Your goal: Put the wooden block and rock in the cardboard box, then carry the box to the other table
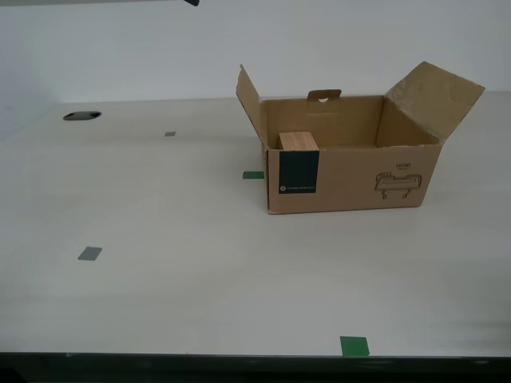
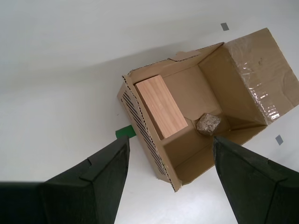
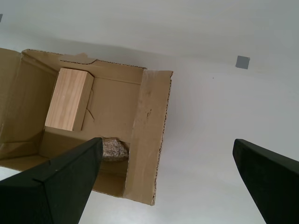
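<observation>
The cardboard box [image 1: 351, 175] stands open on the smooth off-white table, toward the exterior view's right, flaps raised. The wooden block [image 1: 297, 140] lies inside it against one end wall; both wrist views show it too [image 2: 161, 106] [image 3: 69, 99]. The rock [image 2: 208, 123] rests on the box floor beside the block, partly behind a finger in the first wrist view [image 3: 114, 148]. My second gripper [image 2: 170, 140] hovers open and empty above the box [image 2: 243, 70]. My first gripper [image 3: 167, 141] is also open and empty, above the box's side flap [image 3: 147, 135]. The other table is out of view.
Green tape squares [image 1: 354, 345] [image 1: 253, 175] and grey squares [image 1: 89, 254] [image 1: 170, 134] mark the tabletop. A dark round hole [image 1: 82, 116] sits at the far side, toward the exterior view's left. The table's front edge runs along the exterior view's bottom.
</observation>
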